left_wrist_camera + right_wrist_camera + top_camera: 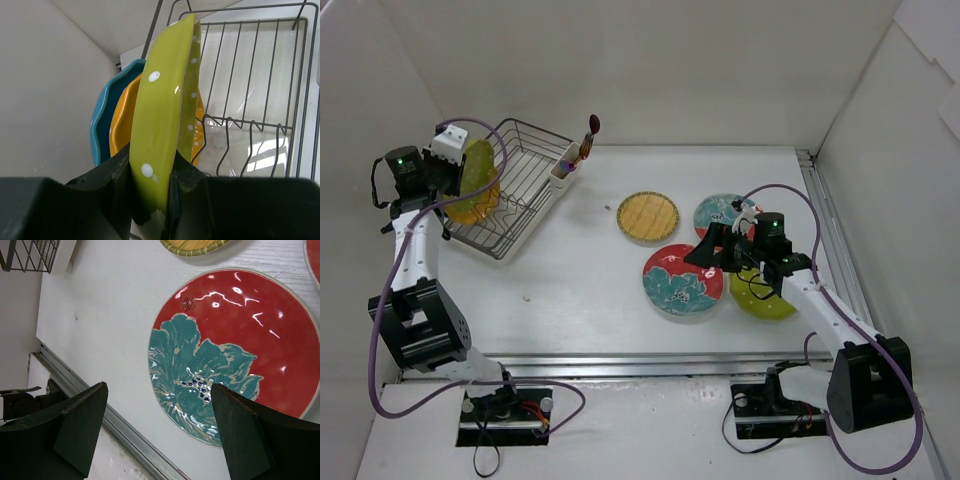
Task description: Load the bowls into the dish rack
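My left gripper point(152, 187) is shut on a white-dotted green bowl point(167, 110), held upright on edge in the dish rack point(525, 185), next to an orange bowl point(122, 120) and a blue bowl point(102, 122) standing behind it. In the top view the gripper point(455, 160) is at the rack's left end with the green bowl point(478, 178). My right gripper point(160, 400) is open above a red-and-teal bowl point(235, 350), which shows in the top view point(682, 278). A tan woven bowl point(647, 216), a second red-and-teal bowl point(720, 212) and a green bowl point(760, 295) lie flat on the table.
The rack's white utensil cup point(563, 170) holds several spoons point(590, 135). White walls close in on the left, back and right. A metal rail point(650, 365) runs along the table's front edge. Rack wires point(250, 100) stand to the right of the held bowl.
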`<state>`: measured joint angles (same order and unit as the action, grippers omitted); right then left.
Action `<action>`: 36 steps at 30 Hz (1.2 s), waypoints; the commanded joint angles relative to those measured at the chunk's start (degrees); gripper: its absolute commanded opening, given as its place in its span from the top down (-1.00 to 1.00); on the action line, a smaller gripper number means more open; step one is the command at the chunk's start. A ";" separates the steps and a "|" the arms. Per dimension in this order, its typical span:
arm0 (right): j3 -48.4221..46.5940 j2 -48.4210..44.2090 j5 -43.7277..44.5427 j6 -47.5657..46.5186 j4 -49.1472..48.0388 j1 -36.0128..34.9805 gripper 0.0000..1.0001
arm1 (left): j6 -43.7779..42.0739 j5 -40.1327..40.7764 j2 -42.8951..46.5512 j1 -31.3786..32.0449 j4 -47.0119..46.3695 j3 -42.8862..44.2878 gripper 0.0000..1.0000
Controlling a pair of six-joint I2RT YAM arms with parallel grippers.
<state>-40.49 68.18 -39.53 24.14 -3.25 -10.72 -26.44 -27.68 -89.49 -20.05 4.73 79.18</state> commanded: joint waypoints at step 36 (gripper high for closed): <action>-0.29 3.36 -2.13 0.12 -4.31 1.05 -0.61 | -1.69 3.60 -8.15 -1.04 -13.70 2.12 0.13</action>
<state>-40.38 71.11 -40.34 24.16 -4.12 -10.09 -28.47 -26.65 -99.22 -20.71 -1.76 79.57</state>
